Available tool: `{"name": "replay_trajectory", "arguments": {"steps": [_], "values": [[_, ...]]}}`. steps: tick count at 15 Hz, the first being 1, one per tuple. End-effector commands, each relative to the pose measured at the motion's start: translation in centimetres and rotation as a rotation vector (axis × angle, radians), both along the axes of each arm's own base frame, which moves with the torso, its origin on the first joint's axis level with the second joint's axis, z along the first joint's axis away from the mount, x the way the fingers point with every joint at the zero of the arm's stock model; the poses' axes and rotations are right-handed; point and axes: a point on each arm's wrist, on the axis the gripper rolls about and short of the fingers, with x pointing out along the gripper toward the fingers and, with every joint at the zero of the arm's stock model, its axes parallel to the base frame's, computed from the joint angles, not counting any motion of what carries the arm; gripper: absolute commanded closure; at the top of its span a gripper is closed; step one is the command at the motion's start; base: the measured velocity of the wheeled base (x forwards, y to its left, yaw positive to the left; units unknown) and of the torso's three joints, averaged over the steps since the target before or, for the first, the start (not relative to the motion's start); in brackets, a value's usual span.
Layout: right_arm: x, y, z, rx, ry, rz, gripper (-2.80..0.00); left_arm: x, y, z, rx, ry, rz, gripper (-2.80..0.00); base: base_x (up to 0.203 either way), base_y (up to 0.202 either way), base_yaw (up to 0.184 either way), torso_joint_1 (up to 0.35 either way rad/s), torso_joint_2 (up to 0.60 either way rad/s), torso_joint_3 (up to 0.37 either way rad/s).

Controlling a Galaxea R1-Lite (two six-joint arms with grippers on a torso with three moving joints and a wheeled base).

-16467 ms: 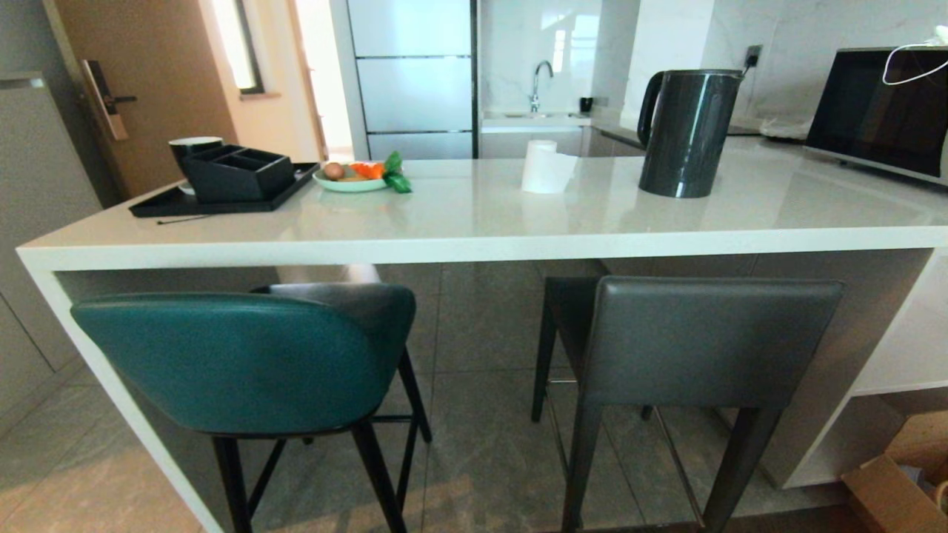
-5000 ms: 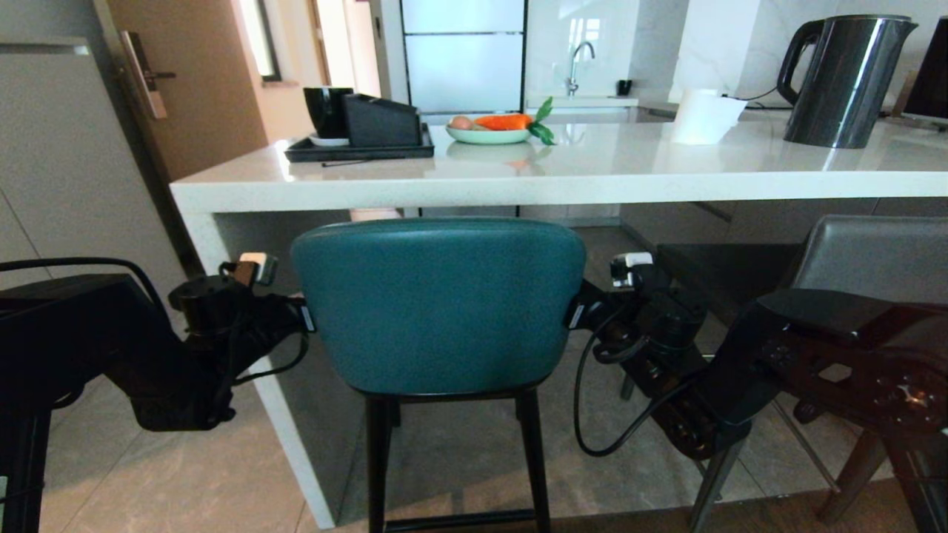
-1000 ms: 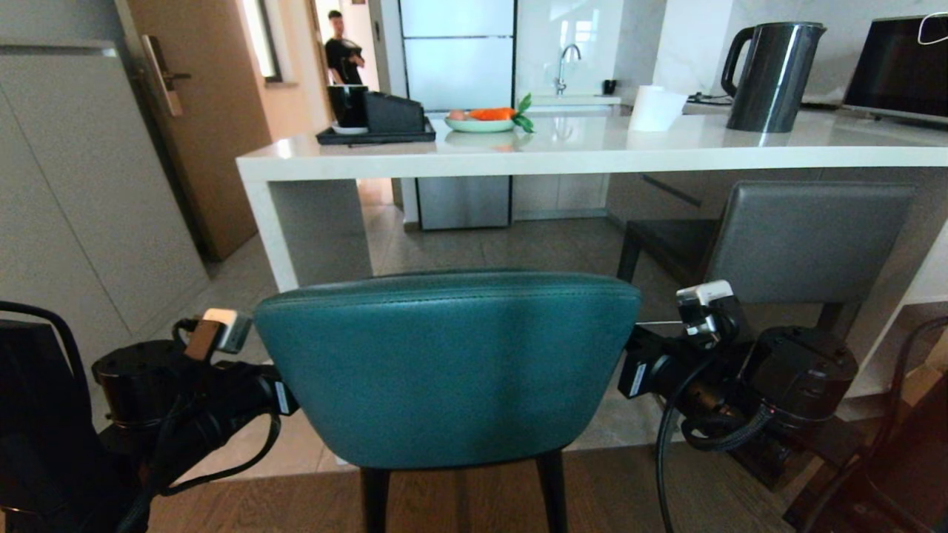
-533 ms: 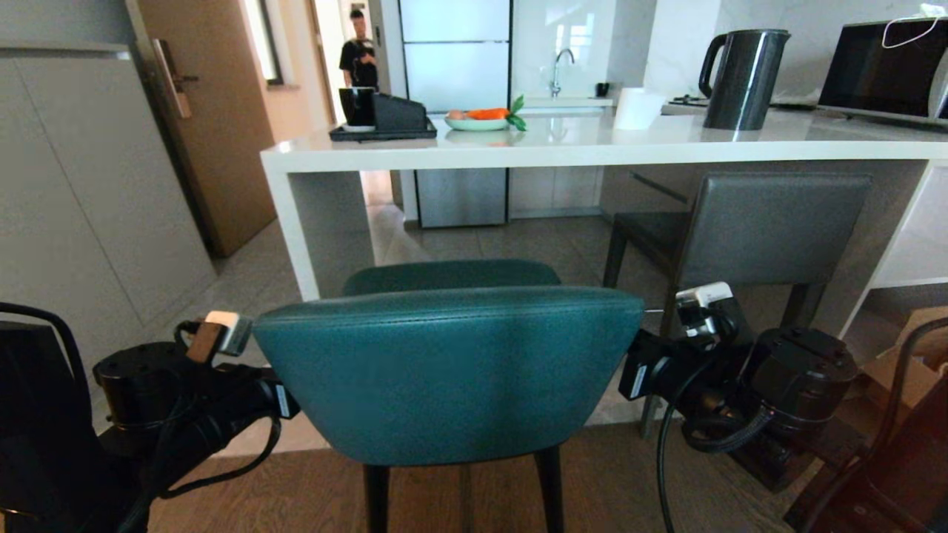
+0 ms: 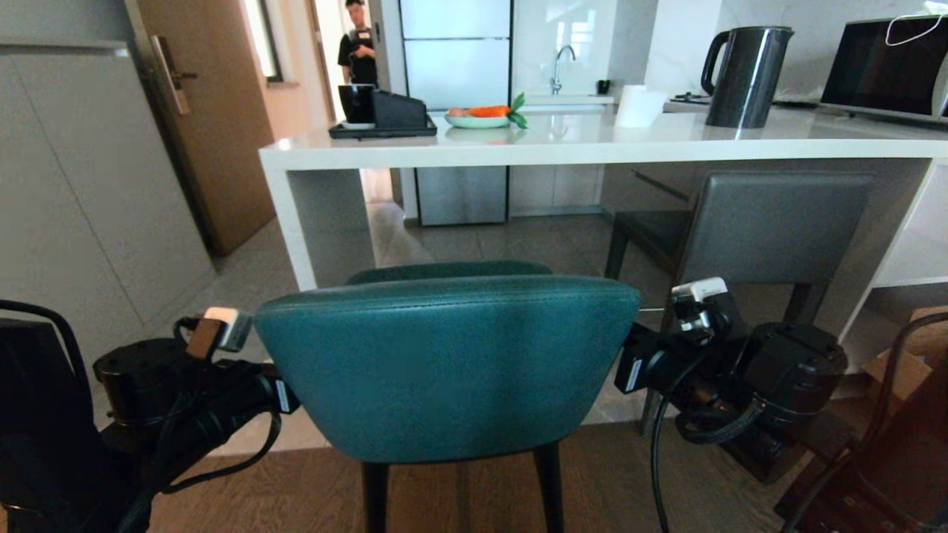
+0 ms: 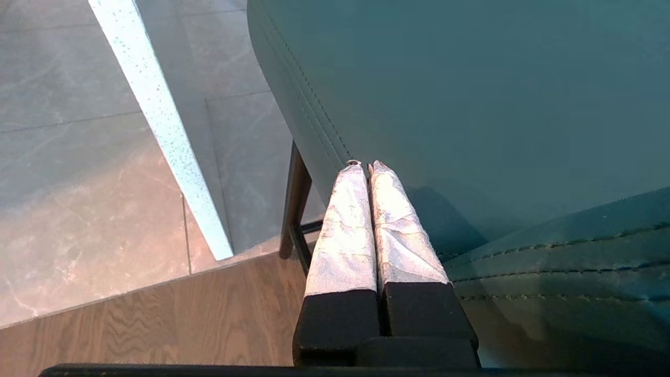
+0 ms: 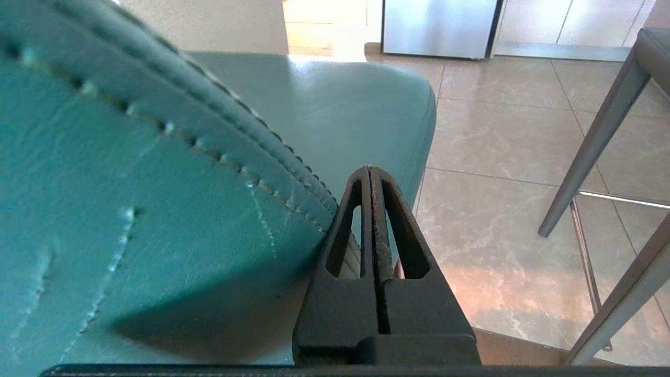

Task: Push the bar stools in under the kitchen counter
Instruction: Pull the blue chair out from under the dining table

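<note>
Teal stool (image 5: 444, 366): found well short of the counter (image 5: 592, 148), its back flanked by both grippers. Left gripper (image 6: 365, 167): fingers pressed together, empty, laid against the stool's left edge. Right gripper (image 7: 369, 173): fingers likewise together, holding nothing, set against the right edge (seat visible beyond). Grey stool (image 5: 770, 226): placed at the counter, seat tucked beneath the slab. Kettle (image 5: 744, 74), tray (image 5: 381, 130) and plate (image 5: 478, 122) were noted on top.
</note>
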Motion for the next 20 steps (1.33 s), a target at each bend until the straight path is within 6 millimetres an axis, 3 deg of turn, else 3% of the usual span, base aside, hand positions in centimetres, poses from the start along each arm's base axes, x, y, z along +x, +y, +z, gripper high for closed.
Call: {"name": "replay_trajectory", "arguments": {"steps": [1,6,10,16,20], "values": [[-2.0,3.4,0.5,0.022,-0.03,0.13,0.0,0.0,0.1,1.8,-0.014,-0.083,0.002,0.0,0.0,0.0,0.0,0.0,0.0,0.0],[-1.6,2.7,0.2,-0.015,0.022,-0.024,0.0,0.3,0.1,3.0,-0.01,-0.134,0.004,0.0,0.0,0.0,0.0,0.0,0.0,0.0],[-1.2,2.9,0.6,0.003,0.001,-0.028,0.0,0.3,-0.2,2.9,-0.01,-0.137,0.01,0.0,0.0,0.0,0.0,0.0,0.0,0.0],[-0.8,0.3,1.5,0.014,-0.016,-0.101,0.0,-1.1,0.4,2.0,0.0,-0.079,0.024,0.0,0.0,0.0,0.0,0.0,0.0,0.0],[-1.5,-0.5,2.0,0.021,-0.022,-0.11,0.0,-0.7,1.8,2.1,0.0,-0.082,0.076,0.0,0.0,0.0,0.0,0.0,0.0,0.0]]}}
